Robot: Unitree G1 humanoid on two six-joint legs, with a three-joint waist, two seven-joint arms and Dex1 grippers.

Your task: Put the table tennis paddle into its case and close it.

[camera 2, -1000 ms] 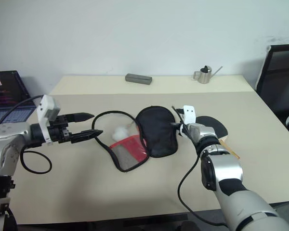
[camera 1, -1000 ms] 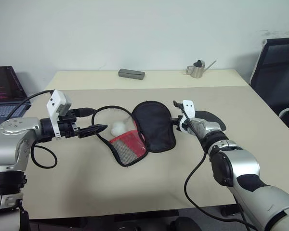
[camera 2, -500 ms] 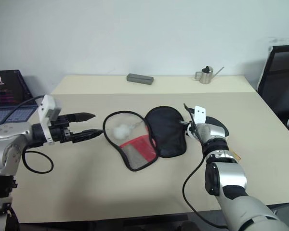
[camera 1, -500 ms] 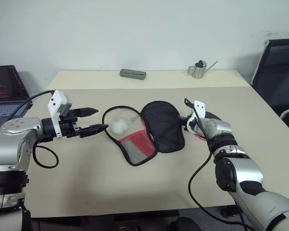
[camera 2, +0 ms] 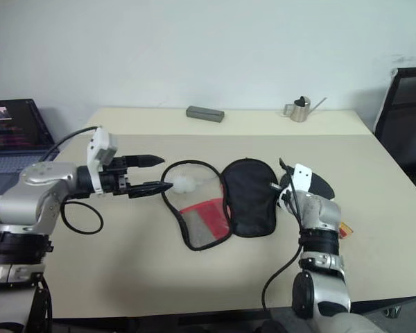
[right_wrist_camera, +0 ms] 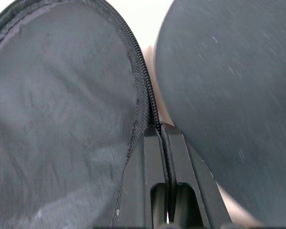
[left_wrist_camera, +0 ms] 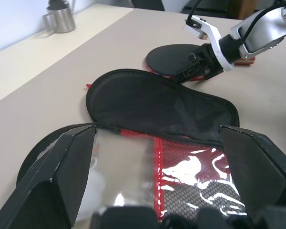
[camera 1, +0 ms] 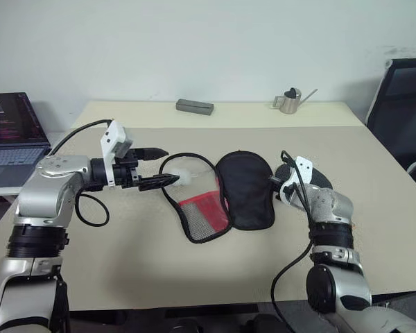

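Note:
The case lies unzipped and spread flat mid-table: its black half (camera 1: 246, 191) is to the right, and the red and mesh half (camera 1: 204, 216) with the white fluffy charm (camera 1: 186, 177) is to the left. My right gripper (camera 1: 276, 187) is shut on the zip edge of the black half (right_wrist_camera: 133, 62). Just right of it, the black face of the table tennis paddle (camera 1: 320, 177) lies flat on the table, partly hidden by my right wrist. My left gripper (camera 1: 163, 167) is open and level at the case's left rim, next to the charm. It looks across the case (left_wrist_camera: 157, 102) toward the paddle (left_wrist_camera: 174, 57).
A small grey box (camera 1: 194, 106) and a metal watering can (camera 1: 288, 100) stand at the table's far edge. An open laptop (camera 1: 10, 128) is at the left. A black chair (camera 1: 405, 97) stands off the table's right side.
My right gripper has pulled back to the right, dragging the case along by its edge. My left gripper has moved right, up to the case's left rim.

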